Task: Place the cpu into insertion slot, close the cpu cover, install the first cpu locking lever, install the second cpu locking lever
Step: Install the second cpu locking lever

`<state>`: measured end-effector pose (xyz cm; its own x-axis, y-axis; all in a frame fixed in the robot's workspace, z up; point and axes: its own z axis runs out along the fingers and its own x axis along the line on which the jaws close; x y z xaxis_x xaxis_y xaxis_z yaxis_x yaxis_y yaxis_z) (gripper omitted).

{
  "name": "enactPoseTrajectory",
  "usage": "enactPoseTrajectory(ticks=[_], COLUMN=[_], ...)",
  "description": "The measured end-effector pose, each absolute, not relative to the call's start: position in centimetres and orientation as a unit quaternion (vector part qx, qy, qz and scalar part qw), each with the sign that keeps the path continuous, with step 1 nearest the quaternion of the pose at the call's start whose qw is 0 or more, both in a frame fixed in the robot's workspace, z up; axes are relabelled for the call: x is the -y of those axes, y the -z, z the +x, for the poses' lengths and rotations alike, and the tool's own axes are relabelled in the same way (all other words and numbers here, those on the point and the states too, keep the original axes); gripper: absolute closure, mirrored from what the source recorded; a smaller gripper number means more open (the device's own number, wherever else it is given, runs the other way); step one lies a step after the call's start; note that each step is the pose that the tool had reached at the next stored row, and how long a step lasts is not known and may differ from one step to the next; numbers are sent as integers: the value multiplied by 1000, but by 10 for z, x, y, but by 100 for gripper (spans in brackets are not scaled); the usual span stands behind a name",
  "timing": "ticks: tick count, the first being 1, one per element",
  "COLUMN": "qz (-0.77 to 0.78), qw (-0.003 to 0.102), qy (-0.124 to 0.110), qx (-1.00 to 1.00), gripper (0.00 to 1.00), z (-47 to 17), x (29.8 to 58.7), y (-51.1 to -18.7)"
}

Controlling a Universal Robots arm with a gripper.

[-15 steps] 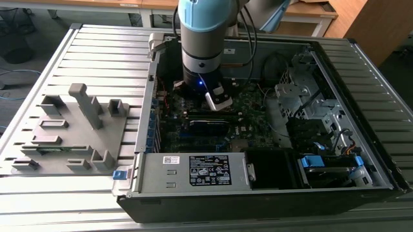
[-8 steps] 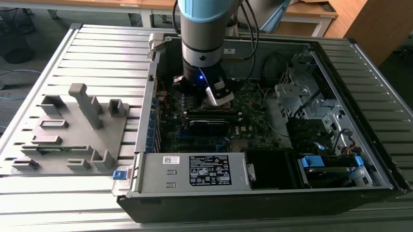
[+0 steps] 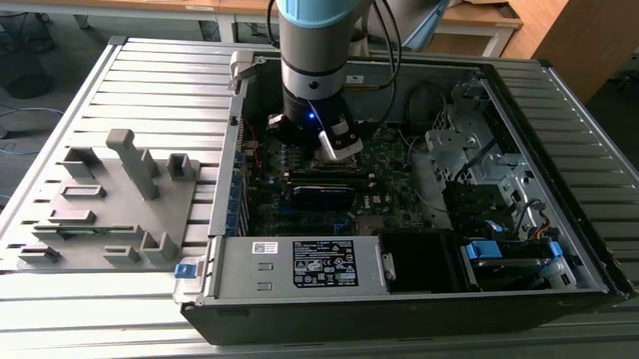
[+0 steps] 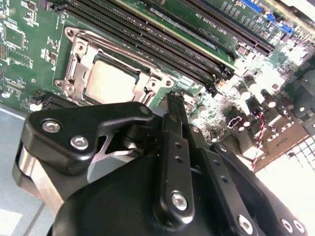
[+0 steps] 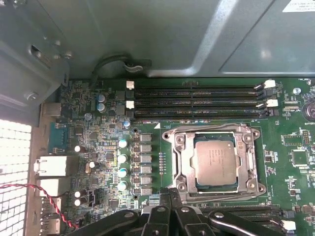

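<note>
The cpu (image 5: 215, 162) lay seated in the slot (image 5: 215, 192) on the board (image 5: 290, 157), with the cover (image 5: 249, 158) down around it, its window framing the chip. The gripper (image 5: 170, 195) hovered just beside the socket's edge, fingers (image 4: 173, 109) pressed together and holding nothing. Memory slots (image 5: 197, 102) ran nearby.

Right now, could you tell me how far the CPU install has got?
Done: the cpu lies in the slot with the cover closed over its edges. In hand: the pincer, shut and empty, sits at the slot's edge. Left: whether either locking lever is latched can't be told from these views.
</note>
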<state>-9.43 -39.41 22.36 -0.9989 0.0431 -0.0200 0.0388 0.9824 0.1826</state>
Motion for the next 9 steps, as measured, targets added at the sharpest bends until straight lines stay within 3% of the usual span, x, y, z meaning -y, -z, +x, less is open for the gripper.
enactPoseTrajectory(ticks=[9], qz=[23], qw=[6], qy=[-84], qx=[-996], gripper=[89], z=[-73], x=[394], y=[-224])
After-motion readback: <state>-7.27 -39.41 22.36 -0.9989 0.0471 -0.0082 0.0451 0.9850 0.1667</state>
